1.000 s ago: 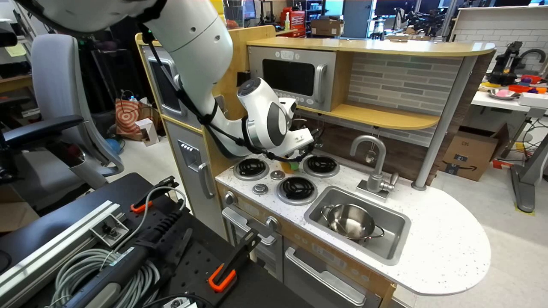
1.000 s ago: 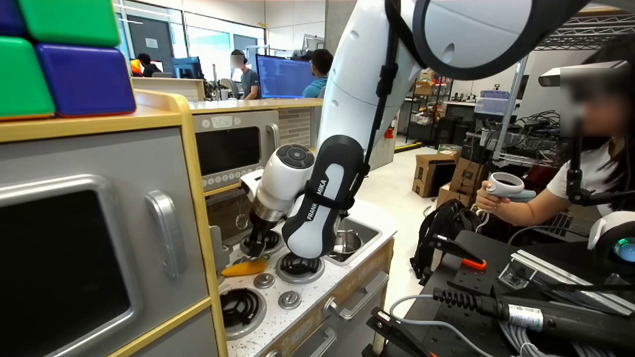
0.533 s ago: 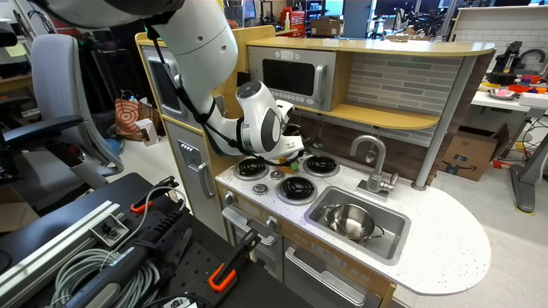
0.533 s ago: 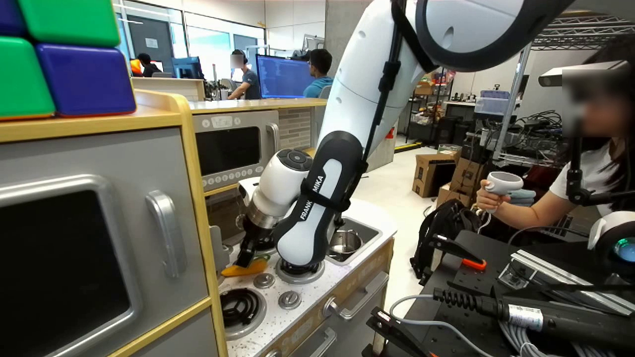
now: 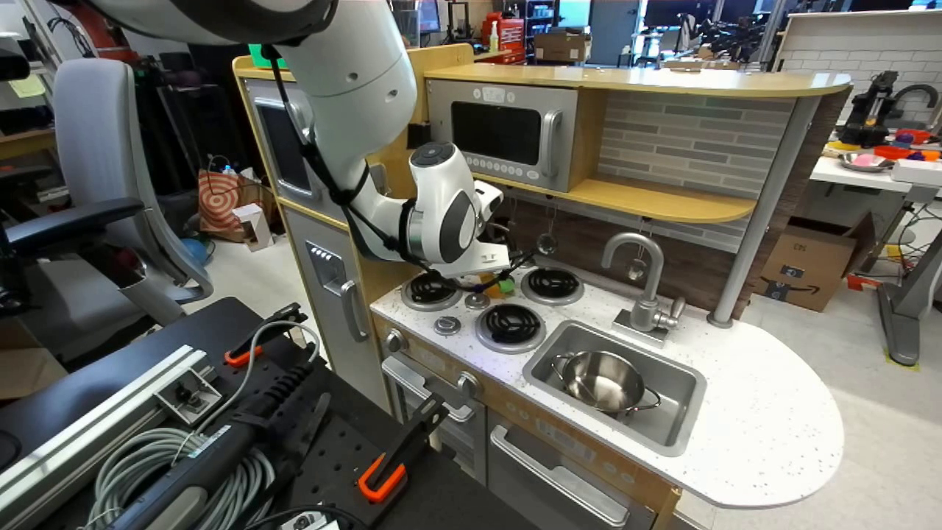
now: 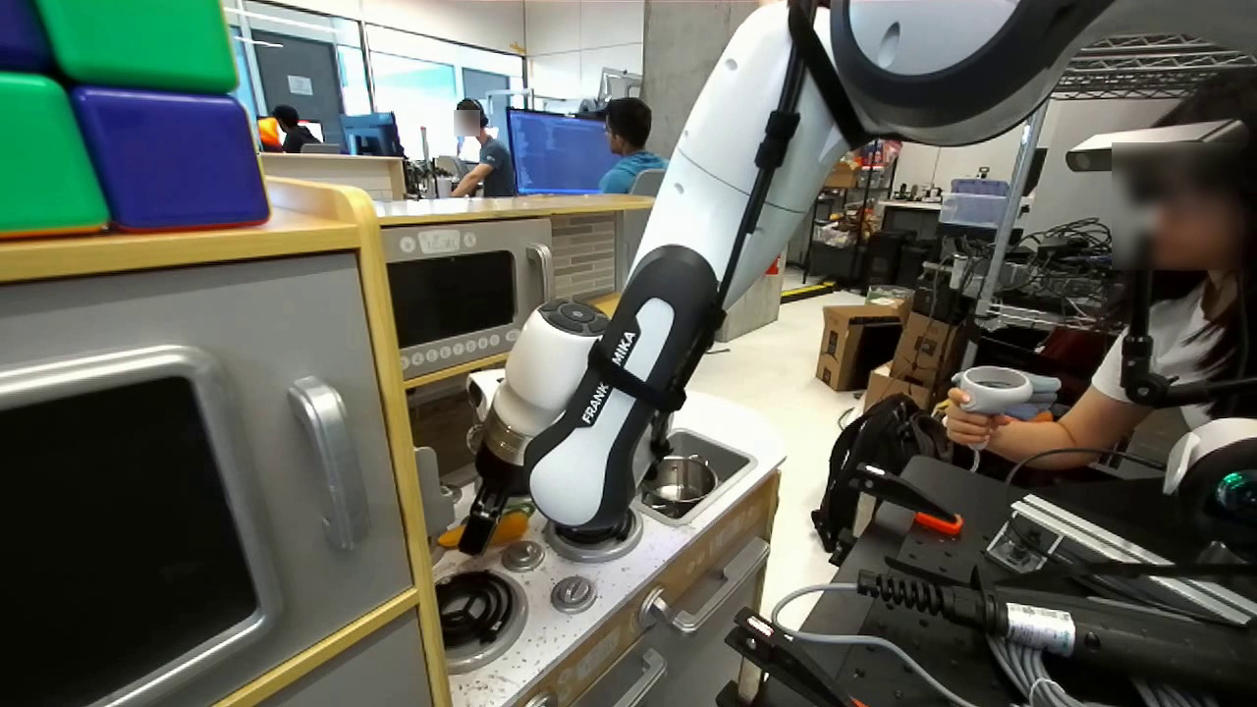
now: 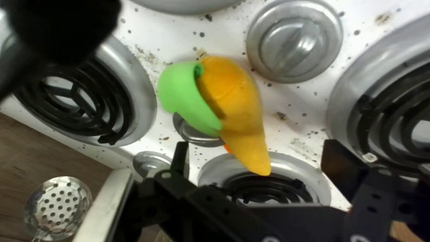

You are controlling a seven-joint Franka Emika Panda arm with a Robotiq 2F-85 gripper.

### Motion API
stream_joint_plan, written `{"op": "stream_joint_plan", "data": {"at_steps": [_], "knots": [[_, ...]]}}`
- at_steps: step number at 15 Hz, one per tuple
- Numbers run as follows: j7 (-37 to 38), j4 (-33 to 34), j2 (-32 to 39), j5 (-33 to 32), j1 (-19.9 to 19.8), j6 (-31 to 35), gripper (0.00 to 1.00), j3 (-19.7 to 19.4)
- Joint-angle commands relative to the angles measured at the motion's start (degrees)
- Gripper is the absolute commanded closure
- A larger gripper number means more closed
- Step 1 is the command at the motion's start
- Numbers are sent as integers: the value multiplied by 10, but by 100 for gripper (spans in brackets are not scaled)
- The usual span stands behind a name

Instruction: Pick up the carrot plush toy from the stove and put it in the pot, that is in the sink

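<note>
The carrot plush toy [image 7: 238, 101], orange-yellow with a green top, lies on the white stove [image 7: 295, 114] among the burners. It is partly hidden by the arm and gripper in both exterior views [image 5: 506, 287] [image 6: 509, 528]. My gripper [image 7: 256, 153] is open above the stove. In the wrist view the toy's narrow tip shows between the two spread fingers, and its wider body lies ahead of them. In an exterior view the gripper [image 6: 479, 530] stands in front of the toy. The steel pot [image 5: 605, 379] sits in the grey sink [image 5: 688, 423].
A grey faucet [image 5: 645, 280] stands behind the sink. The toy microwave [image 5: 500, 132] and a yellow shelf [image 5: 662, 200] are above the counter. A tall cabinet [image 6: 196, 471] stands beside the stove. Stove knobs [image 7: 295, 42] rise near the toy. A strainer [image 7: 57, 206] hangs at the back.
My gripper has come down and shifted toward the tall cabinet's side, tilting as it moved across the carrot toy. The toy and the pot have not visibly moved.
</note>
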Motion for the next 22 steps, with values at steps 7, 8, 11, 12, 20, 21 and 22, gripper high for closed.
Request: {"op": "stream_joint_plan", "data": {"at_steps": [7,8,11,12,20,21,22], "knots": [[-22,8,10,-6,-31,-42,64,38],[-22,6,10,-6,-33,-42,73,39],[-22,-5,7,-5,-38,-41,95,41],[-19,-8,5,-3,-39,-41,99,41],[52,-182,-131,21,-36,15,99,-13],[64,-206,-150,26,-28,19,99,-30],[72,-233,-169,27,-20,30,99,-47]]}}
